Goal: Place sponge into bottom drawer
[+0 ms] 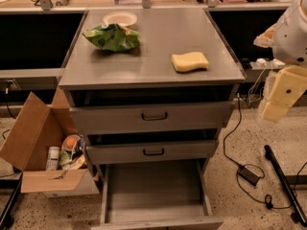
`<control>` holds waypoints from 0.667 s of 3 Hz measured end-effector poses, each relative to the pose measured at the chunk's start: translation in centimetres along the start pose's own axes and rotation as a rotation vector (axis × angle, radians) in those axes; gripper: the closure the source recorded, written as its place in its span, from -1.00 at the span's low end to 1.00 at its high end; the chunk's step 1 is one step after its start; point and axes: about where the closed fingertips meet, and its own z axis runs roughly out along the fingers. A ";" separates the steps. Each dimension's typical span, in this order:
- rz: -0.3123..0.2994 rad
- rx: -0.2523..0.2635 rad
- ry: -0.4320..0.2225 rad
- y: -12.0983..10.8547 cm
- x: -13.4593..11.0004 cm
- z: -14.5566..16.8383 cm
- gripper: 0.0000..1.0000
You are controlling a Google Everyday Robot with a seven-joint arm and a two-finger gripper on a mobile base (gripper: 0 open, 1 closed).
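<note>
The pale yellow sponge [190, 61] lies flat on the grey cabinet top [153, 51], toward its right front. The bottom drawer [153, 188] is pulled out at floor level, a wide grey tray with nothing in it. My gripper [277, 104] hangs in the air at the right edge of the view, to the right of the cabinet. It is higher than the cabinet top and apart from the sponge. It holds nothing that I can see.
A green foil snack bag [112, 36] and a white bowl [120, 18] sit at the back left of the cabinet top. Two upper drawers with black handles [154, 116] stand slightly ajar. An open cardboard box [38, 143] stands at left. Cables, a power adapter [249, 174] and a black bar [285, 183] lie on the floor at right.
</note>
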 end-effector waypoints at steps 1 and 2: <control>-0.004 0.000 -0.007 -0.5 -0.2 0.3 -1.00; -0.022 -0.014 -0.035 -2.8 -1.3 1.9 -1.00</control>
